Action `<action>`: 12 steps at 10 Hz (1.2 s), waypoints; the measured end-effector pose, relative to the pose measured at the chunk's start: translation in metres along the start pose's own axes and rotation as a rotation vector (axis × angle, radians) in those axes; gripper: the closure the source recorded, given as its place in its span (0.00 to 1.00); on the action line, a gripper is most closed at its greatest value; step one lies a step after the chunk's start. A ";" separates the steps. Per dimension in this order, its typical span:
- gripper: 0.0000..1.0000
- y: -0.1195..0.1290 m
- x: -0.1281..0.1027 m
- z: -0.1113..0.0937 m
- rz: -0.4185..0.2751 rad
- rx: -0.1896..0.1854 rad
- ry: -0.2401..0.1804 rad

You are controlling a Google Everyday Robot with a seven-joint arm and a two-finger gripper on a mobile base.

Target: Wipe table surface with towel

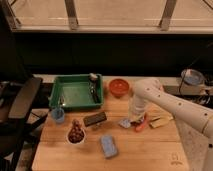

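Note:
The light-brown wooden table surface [145, 150] fills the lower middle of the camera view. On it, right of centre, lies the small pale blue-grey towel [124, 123]. My gripper [131, 118] points down from the white arm [165, 102] that comes in from the right. It is shut on the towel's right edge and holds the cloth against the wood.
A green tray [75, 92] and an orange bowl [119, 87] stand at the back. A blue cup [58, 115], a bowl of brown items [75, 134], a dark block [94, 119] and a blue sponge [108, 146] lie to the left. A red tool [141, 124] and a yellow item [160, 121] are beside the towel.

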 end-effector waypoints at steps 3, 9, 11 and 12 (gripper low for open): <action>1.00 -0.033 0.022 -0.001 0.023 -0.001 0.053; 1.00 -0.069 -0.034 -0.004 -0.090 0.050 0.022; 1.00 -0.052 -0.048 -0.005 -0.116 0.052 -0.002; 1.00 -0.040 -0.050 -0.005 -0.118 0.046 -0.006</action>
